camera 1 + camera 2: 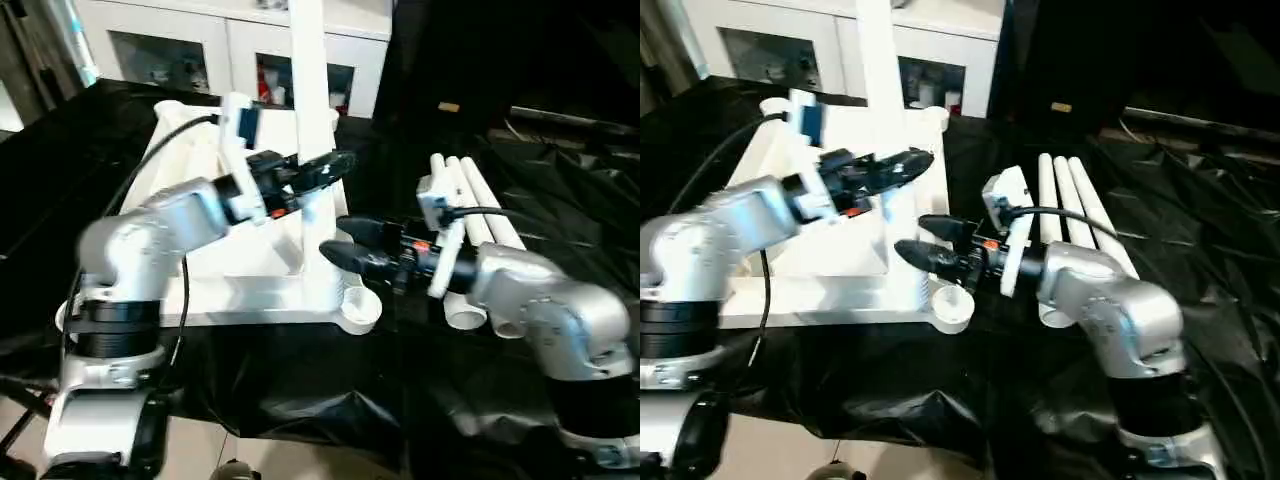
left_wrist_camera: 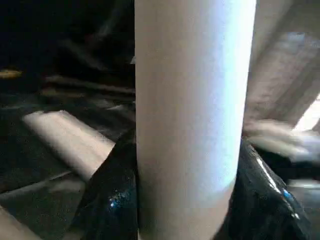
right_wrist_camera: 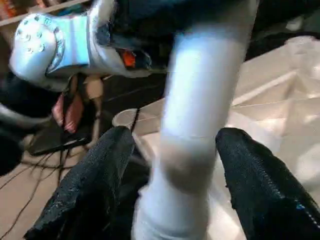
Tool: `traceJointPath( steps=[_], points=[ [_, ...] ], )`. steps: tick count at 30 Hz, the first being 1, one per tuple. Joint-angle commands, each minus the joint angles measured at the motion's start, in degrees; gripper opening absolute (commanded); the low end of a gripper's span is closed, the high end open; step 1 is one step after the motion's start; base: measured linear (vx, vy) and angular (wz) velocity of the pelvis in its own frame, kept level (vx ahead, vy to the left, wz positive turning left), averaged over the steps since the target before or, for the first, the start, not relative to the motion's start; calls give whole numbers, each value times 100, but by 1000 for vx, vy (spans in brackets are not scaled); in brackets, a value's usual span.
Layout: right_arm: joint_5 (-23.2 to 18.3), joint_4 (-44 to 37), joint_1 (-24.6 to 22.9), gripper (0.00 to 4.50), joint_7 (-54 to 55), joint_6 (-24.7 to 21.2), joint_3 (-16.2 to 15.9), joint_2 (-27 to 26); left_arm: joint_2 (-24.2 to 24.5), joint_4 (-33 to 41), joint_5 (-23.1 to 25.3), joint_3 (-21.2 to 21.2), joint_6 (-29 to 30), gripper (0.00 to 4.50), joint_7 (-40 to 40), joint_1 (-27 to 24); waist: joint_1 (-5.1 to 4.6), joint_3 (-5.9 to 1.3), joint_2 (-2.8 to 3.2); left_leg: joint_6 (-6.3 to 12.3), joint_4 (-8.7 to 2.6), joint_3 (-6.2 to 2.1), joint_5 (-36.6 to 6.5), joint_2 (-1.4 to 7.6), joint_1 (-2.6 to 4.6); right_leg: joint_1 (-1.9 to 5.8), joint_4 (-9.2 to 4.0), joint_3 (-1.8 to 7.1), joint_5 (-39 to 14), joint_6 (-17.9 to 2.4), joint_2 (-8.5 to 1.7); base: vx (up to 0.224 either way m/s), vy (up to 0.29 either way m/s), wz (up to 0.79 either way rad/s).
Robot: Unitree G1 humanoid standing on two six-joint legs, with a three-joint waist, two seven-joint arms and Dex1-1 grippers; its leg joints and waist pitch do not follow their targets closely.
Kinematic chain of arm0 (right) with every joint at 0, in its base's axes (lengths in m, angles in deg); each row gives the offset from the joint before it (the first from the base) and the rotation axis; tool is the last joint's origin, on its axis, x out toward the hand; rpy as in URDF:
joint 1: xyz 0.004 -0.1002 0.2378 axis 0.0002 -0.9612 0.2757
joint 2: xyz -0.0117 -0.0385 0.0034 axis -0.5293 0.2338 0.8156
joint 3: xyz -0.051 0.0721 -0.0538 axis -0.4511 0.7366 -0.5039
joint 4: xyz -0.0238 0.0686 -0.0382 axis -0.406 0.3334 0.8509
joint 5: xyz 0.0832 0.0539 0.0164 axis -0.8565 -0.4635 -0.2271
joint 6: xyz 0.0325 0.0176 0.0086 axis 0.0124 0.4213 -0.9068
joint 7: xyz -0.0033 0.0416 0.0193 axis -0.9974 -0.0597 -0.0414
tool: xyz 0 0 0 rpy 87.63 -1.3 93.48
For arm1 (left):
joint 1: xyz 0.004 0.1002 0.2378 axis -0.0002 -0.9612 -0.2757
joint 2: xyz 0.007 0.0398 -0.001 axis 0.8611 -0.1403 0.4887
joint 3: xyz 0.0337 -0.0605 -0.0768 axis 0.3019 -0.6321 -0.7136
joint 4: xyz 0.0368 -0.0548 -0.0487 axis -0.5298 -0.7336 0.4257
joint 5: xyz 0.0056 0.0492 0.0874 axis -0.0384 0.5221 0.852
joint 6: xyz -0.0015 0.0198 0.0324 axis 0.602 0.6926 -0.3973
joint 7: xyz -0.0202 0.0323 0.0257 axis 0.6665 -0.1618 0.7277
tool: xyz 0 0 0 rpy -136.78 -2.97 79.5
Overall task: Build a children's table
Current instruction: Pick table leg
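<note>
The children's table top lies upside down, ribbed side up, on the black-covered surface. One white leg is held upright above it near the front right corner. My left gripper is shut on this leg partway up; in the left wrist view the leg sits tight between the black fingers. My right gripper is at the leg's lower end, open. In the right wrist view its fingertips stand a little off the leg on both sides.
Three more white legs lie side by side on the black sheet to the right of the top. An empty round socket shows at the top's front right corner. A white cabinet with glass doors stands behind.
</note>
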Motion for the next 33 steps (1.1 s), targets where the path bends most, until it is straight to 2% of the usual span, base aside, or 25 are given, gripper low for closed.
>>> traceJointPath(
  steps=[1,2,4,5,6,8,10,15,17,20,21,22,24,26,27,28,29,30,31,32,33],
  points=[
    [-136,-173,-26,303,-130,-156,-187,42,-41,349,-289,179,77,186,341,75,18,-385,19,32,-364,-62,-225,283,68,319,-373,291,12,-1261,-473,0,0,0],
    [-193,-226,-34,303,-185,-258,-226,99,-19,384,-378,198,131,186,500,87,34,-379,32,33,-363,-58,-249,280,68,318,-379,295,1,-1269,-473,0,0,0],
    [-219,-241,-30,303,-195,-303,-230,113,-14,374,-403,202,149,186,544,97,39,-376,20,29,-368,-59,-292,281,57,328,-384,297,-45,-1228,-472,0,0,0],
    [-228,-261,-35,303,-194,-343,-254,119,-33,380,-410,227,151,186,553,100,33,-370,16,-22,-377,-67,-374,278,56,335,-407,298,-236,-1126,-472,0,0,0],
    [-232,-263,-38,303,-189,-354,-269,121,-48,379,-406,246,147,186,563,104,35,-368,30,-44,-380,-71,-395,278,58,334,-414,298,-304,-1103,-476,0,0,0],
    [-237,-255,-54,303,-169,-379,-306,95,-116,364,-431,277,125,186,602,130,33,-368,22,-99,-384,-73,-469,281,68,328,-434,300,-494,-1045,-478,0,0,0],
    [-229,-256,-69,276,-158,-378,-320,73,-113,369,-418,310,106,186,619,129,37,-375,26,-116,-384,-77,-438,281,65,327,-426,299,-458,-1021,-474,0,0,0],
    [-284,-267,-99,250,-148,-397,-328,45,-81,369,-419,352,84,186,651,118,42,-393,32,-69,-371,-78,-273,271,55,339,-390,293,-56,-1069,-462,0,0,0],
    [-284,-310,-165,227,-62,-399,-362,-12,-34,393,-381,369,84,186,668,78,40,-389,40,-78,-375,-80,-314,271,57,336,-392,289,-82,-1092,-461,0,0,0],
    [-208,-303,-192,214,81,-337,-366,-114,-43,373,-353,349,97,186,619,54,32,-383,62,-130,-383,-84,-396,276,64,327,-405,288,-191,-1084,-462,0,0,0],
    [-163,-296,-194,205,157,-286,-358,-164,-67,350,-335,312,97,186,518,47,30,-387,57,-140,-381,-83,-403,274,59,334,-401,289,-195,-1087,-465,0,0,0],
    [-127,-290,-194,199,214,-246,-353,-200,-89,326,-316,282,95,221,426,44,32,-384,58,-165,-385,-84,-435,276,63,332,-407,290,-239,-1084,-470,0,0,0],
    [35,-228,-169,196,402,-110,-368,-283,-262,98,-350,88,132,256,64,116,29,-379,71,-214,-384,-82,-459,270,64,327,-415,292,-263,-1078,-464,0,0,0],
    [136,-186,-152,195,495,-15,-393,-324,-350,14,-310,6,34,258,-105,142,41,-383,64,-246,-379,-80,-498,271,77,327,-428,295,-315,-1066,-469,0,0,0],
    [146,-181,-151,194,507,-4,-394,-332,-361,7,-305,-3,27,277,-132,145,40,-390,59,-232,-385,-88,-443,269,60,348,-413,297,-242,-1052,-469,0,0,0],
    [203,-154,-140,194,577,63,-399,-379,-424,-31,-272,-52,-12,277,-287,159,36,-393,63,-233,-386,-91,-432,274,57,345,-402,292,-193,-1043,-461,0,0,0],
    [376,-63,-91,194,784,210,-412,-488,-557,-97,-46,-71,-168,289,-683,185,29,-398,71,-233,-384,-96,-408,285,55,345,-397,292,-88,-1050,-470,0,0,0],
    [559,38,-37,194,1006,347,-422,-587,-675,-187,161,-75,-283,298,-1041,222,19,-401,49,-228,-376,-90,-386,275,61,343,-401,289,-4,-1060,-462,0,0,0],
    [559,38,-37,194,1006,347,-422,-587,-675,-187,161,-75,-283,298,-1041,222,15,-397,49,-228,-377,-91,-375,275,54,344,-401,294,0,-1065,-467,0,0,0],
    [881,251,70,194,1340,565,-498,-736,-909,-326,592,-45,-564,299,-1703,276,22,-397,34,-218,-378,-93,-359,275,46,363,-407,296,-35,-1023,-473,0,0,0],
    [884,256,72,194,1347,568,-498,-740,-914,-330,599,-45,-565,299,-1720,278,5,-391,29,-234,-376,-91,-347,268,44,359,-419,296,-48,-990,-464,0,0,0]
  ],
)
